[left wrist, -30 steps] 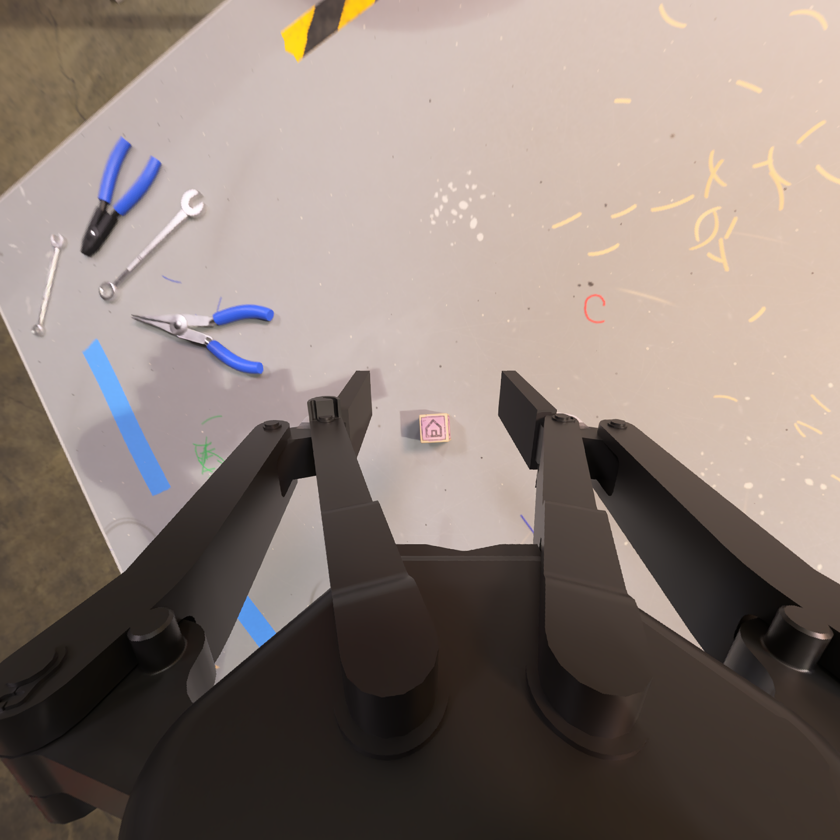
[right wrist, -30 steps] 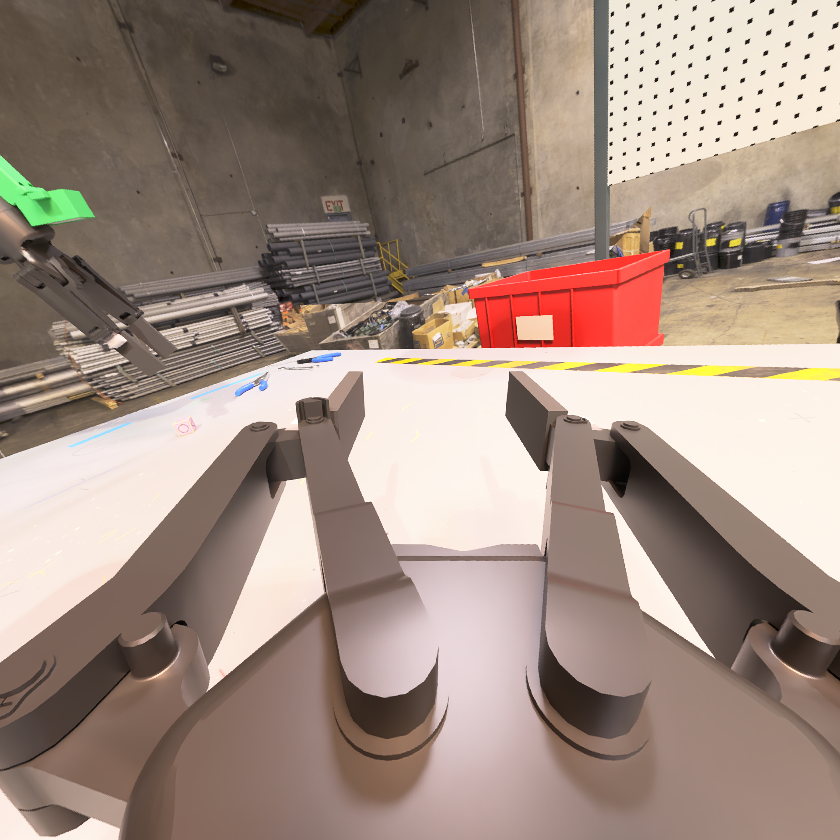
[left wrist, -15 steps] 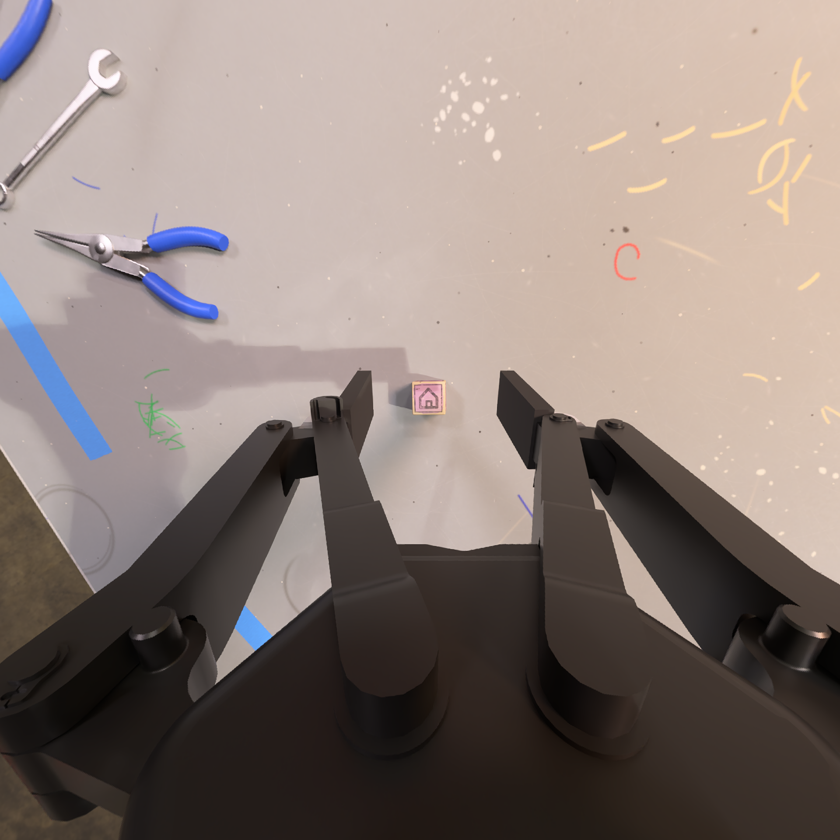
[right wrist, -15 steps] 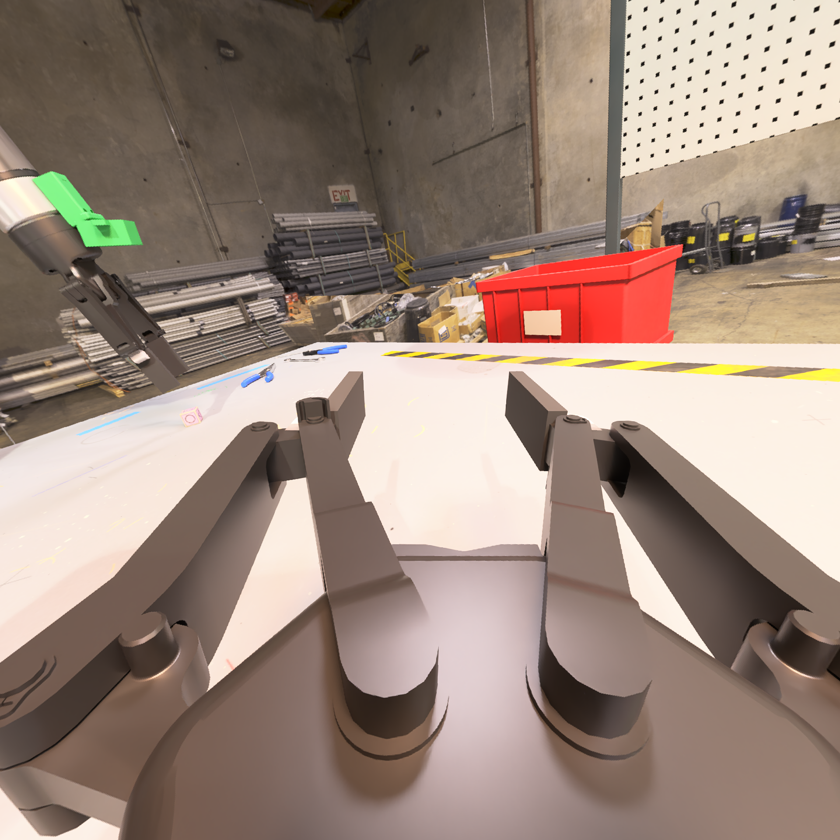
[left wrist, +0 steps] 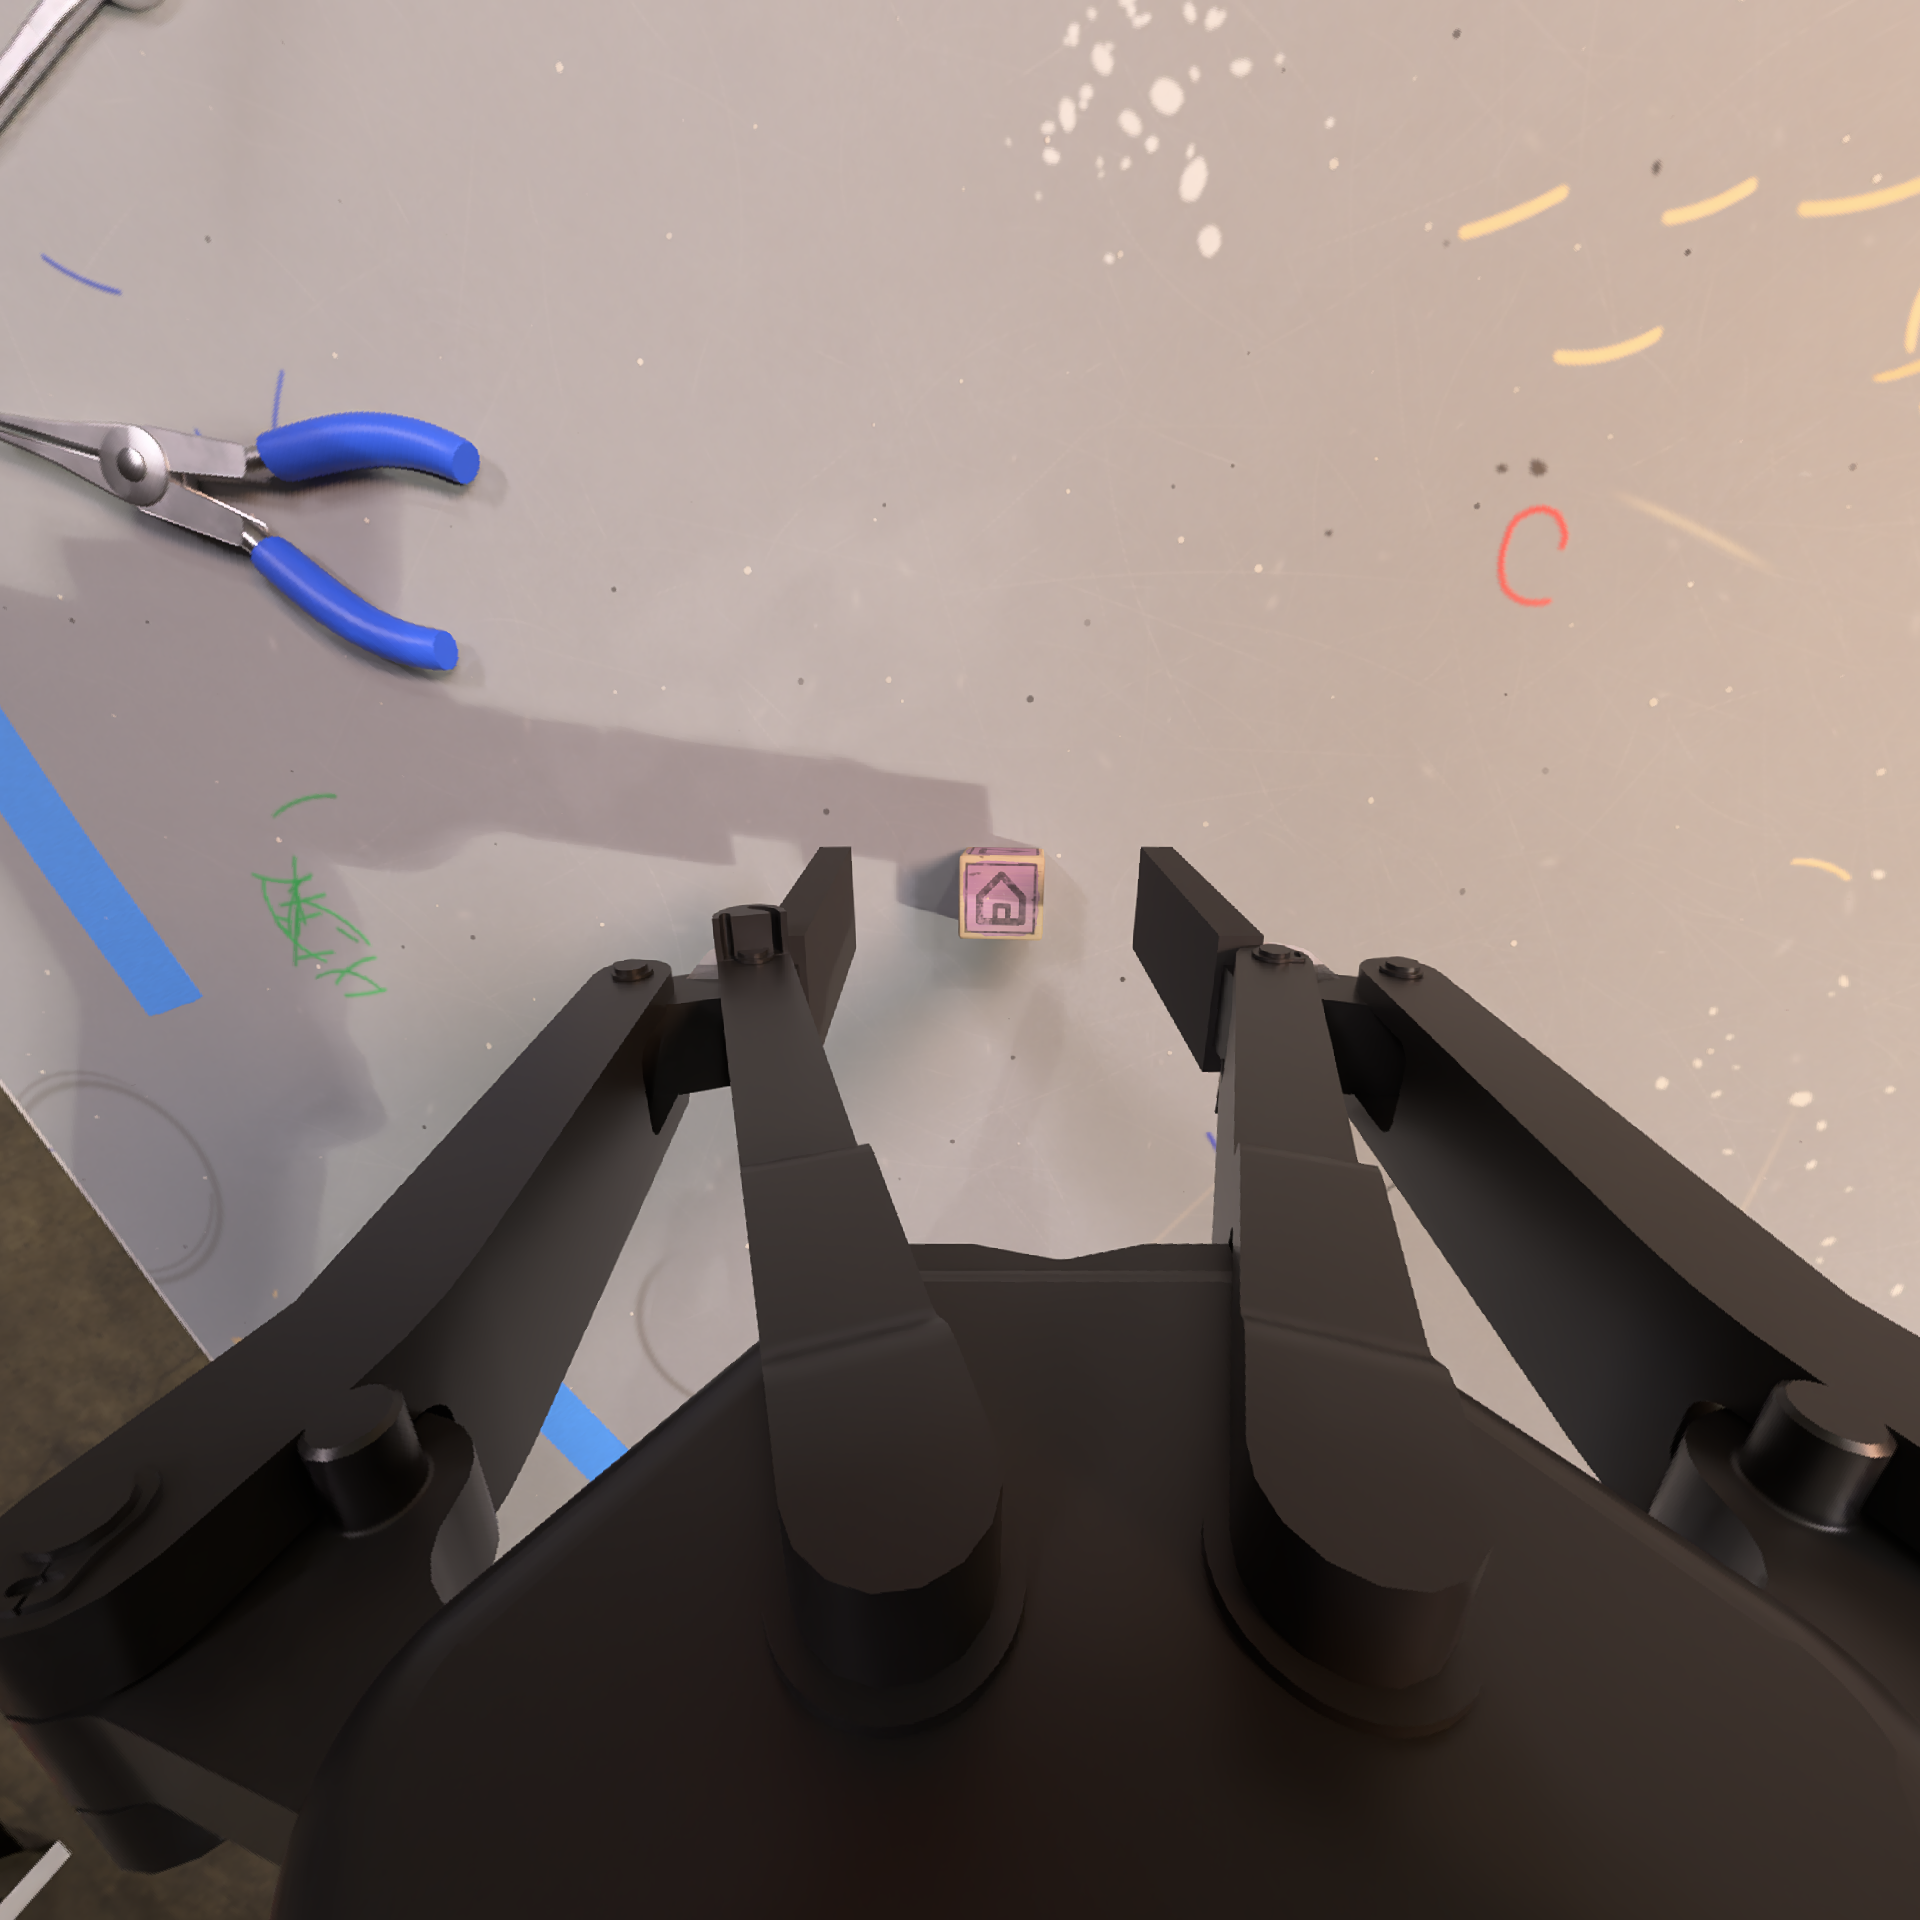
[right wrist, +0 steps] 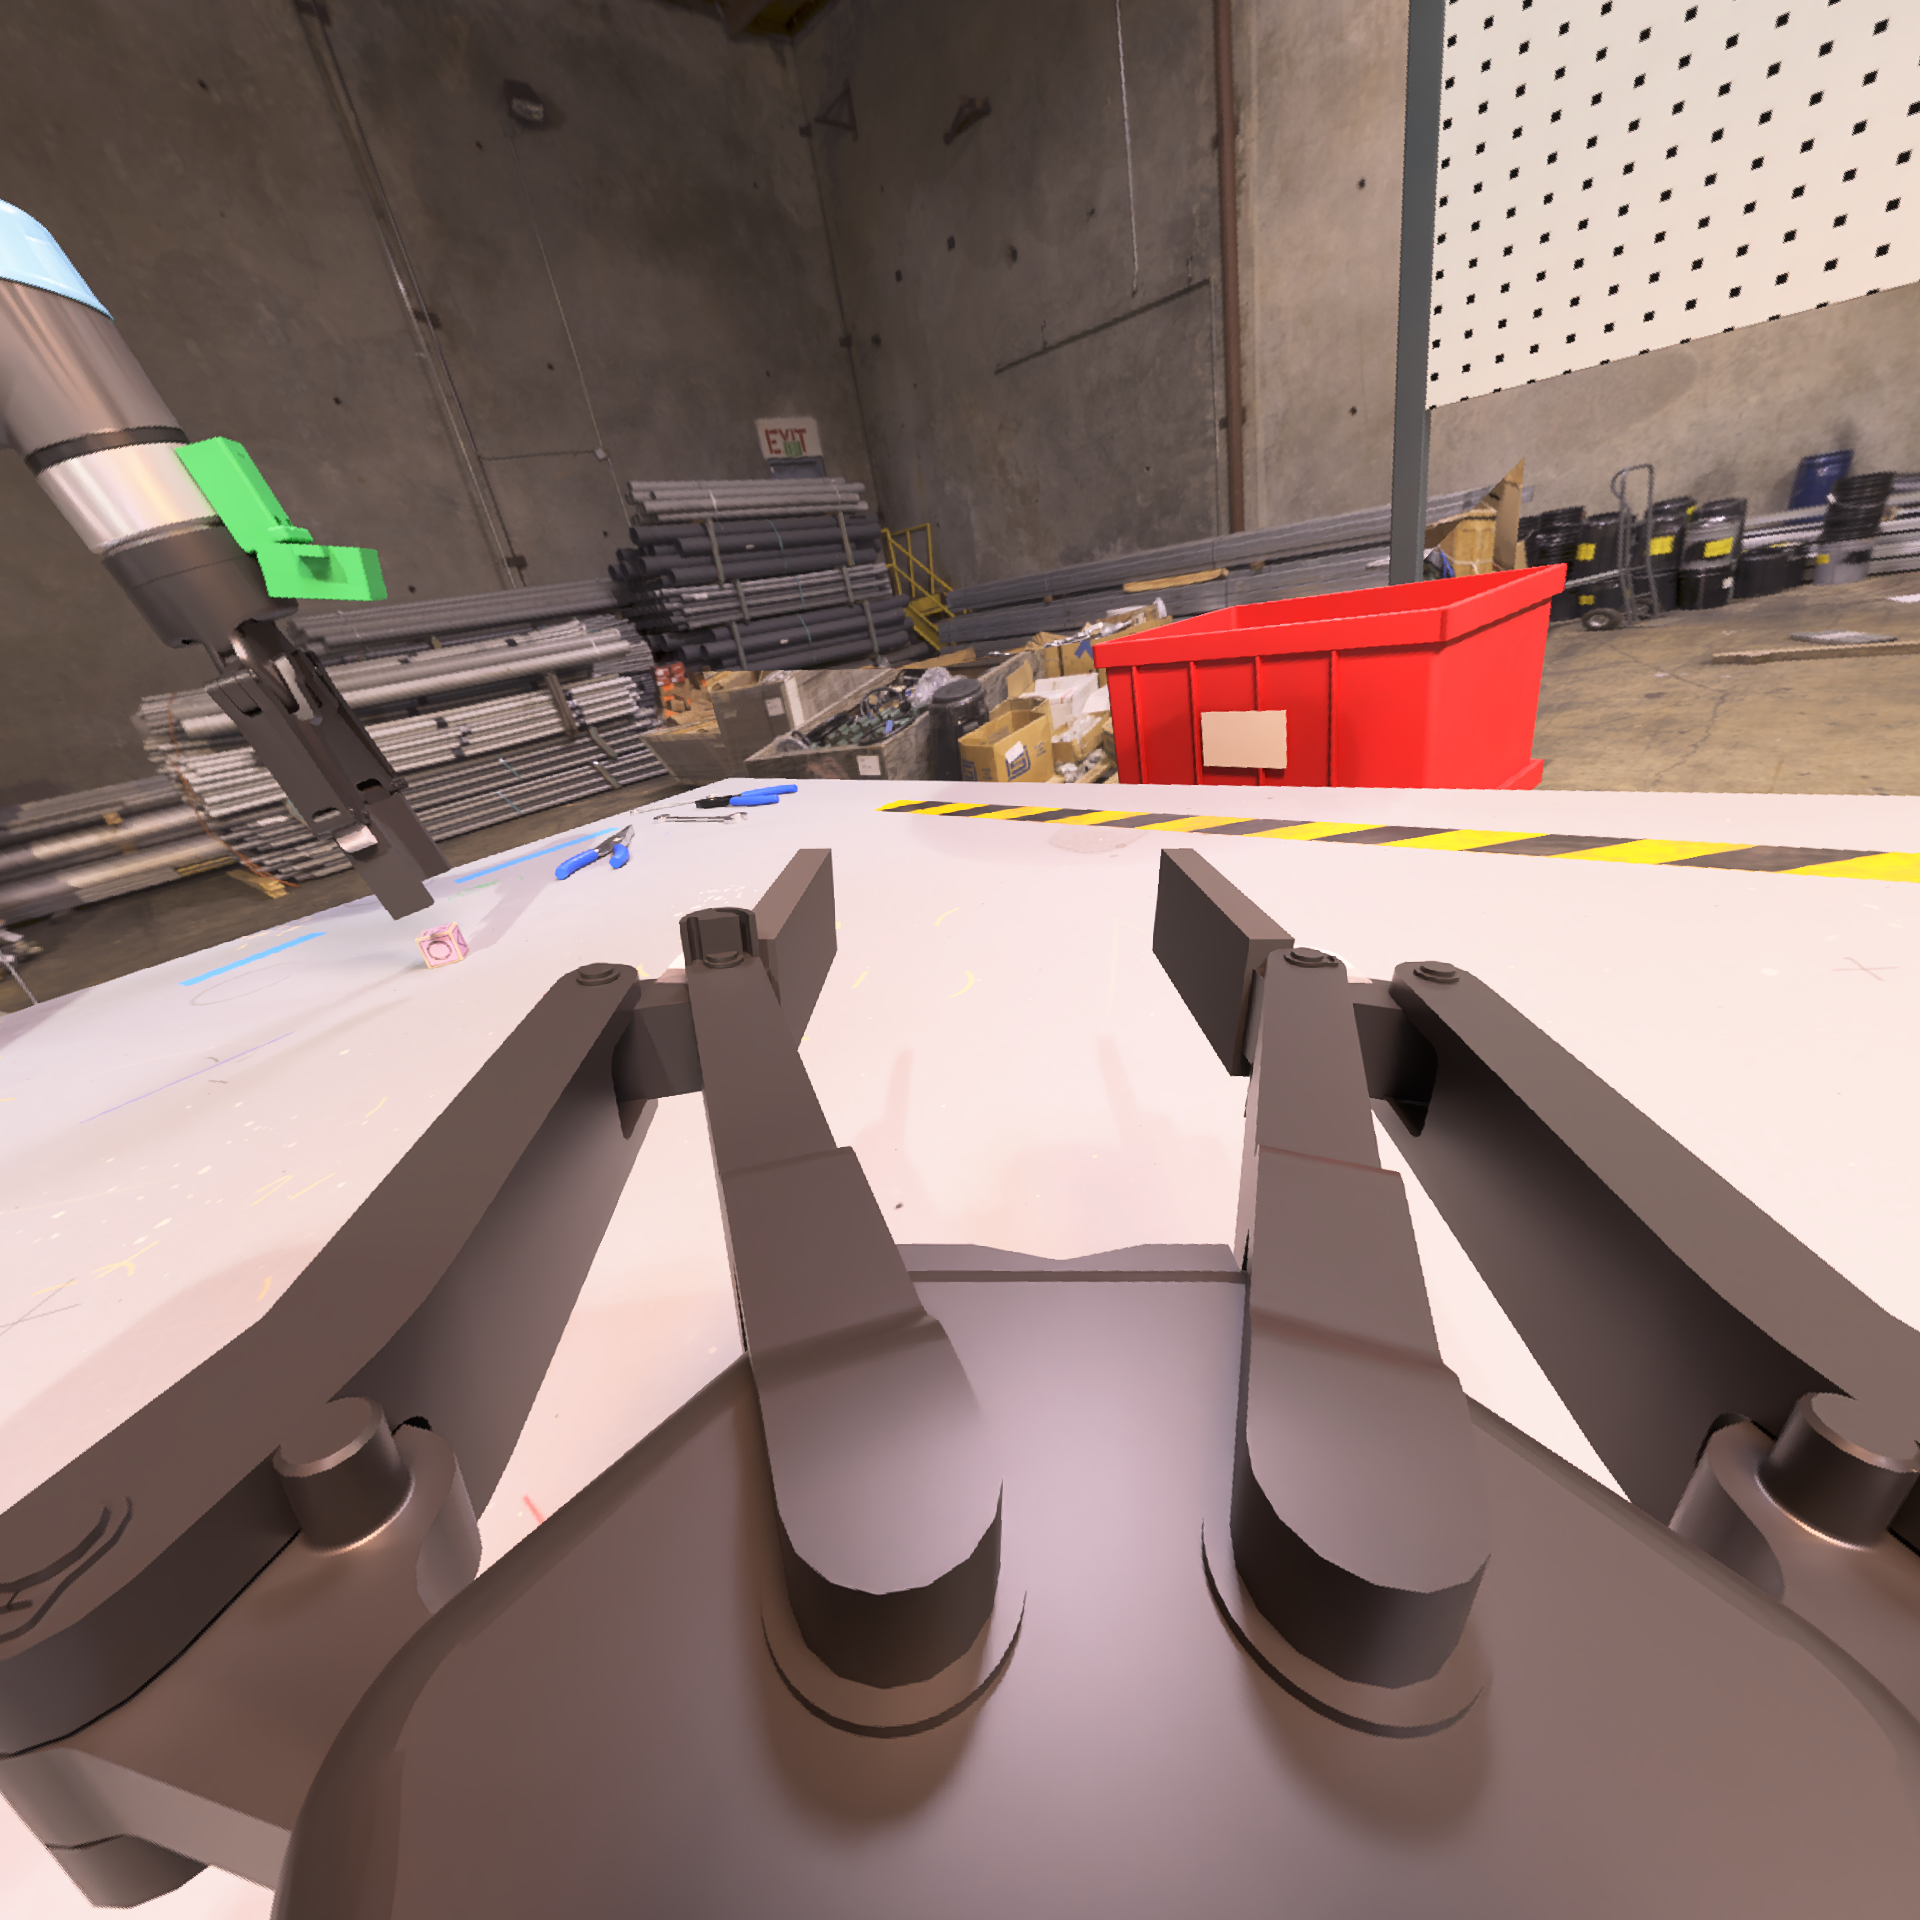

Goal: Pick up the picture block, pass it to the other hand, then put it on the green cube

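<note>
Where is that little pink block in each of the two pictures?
Left wrist view: block at centre, on the table between the open left claw tips.
Right wrist view: block far left, small, under that claw.
Shared landmark: blue pliers.

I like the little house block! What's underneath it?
The picture block sits flat on the grey table, its shadow beside it. Its bottom face is hidden. The left gripper hangs open above.

One picture block, two pliers, two pincers.
</note>
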{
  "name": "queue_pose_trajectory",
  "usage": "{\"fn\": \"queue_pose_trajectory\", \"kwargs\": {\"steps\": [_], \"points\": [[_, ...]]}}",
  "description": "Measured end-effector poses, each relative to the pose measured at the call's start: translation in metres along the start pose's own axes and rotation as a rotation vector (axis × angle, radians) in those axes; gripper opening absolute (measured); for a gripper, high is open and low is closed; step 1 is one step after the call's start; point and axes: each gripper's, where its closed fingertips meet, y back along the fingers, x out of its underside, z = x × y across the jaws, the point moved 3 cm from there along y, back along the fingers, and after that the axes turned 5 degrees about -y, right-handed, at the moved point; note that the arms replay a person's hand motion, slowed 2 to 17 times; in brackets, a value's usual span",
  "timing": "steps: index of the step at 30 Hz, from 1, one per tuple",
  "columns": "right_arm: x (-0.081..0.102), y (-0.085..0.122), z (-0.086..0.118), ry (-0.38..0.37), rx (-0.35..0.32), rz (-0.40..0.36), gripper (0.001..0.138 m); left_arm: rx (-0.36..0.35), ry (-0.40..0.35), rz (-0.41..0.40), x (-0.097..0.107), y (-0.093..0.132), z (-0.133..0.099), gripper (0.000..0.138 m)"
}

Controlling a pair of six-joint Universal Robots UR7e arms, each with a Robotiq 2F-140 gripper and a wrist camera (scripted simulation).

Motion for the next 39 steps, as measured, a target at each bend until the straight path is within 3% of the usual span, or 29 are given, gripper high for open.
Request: {"fn": "queue_pose_trajectory", "kwargs": {"steps": [20, 39], "points": [[-0.001, 0.002, 0.0, -0.012, -0.011, 0.0, 0.081, 0.023, 0.0, 0.073, 0.001, -0.018, 0.004, 0.068], [-0.002, 0.002, -0.001, -0.009, -0.01, 0.001, 0.085, 0.087, -0.016, 0.152, 0.007, -0.029, 0.001, 0.04]]}}
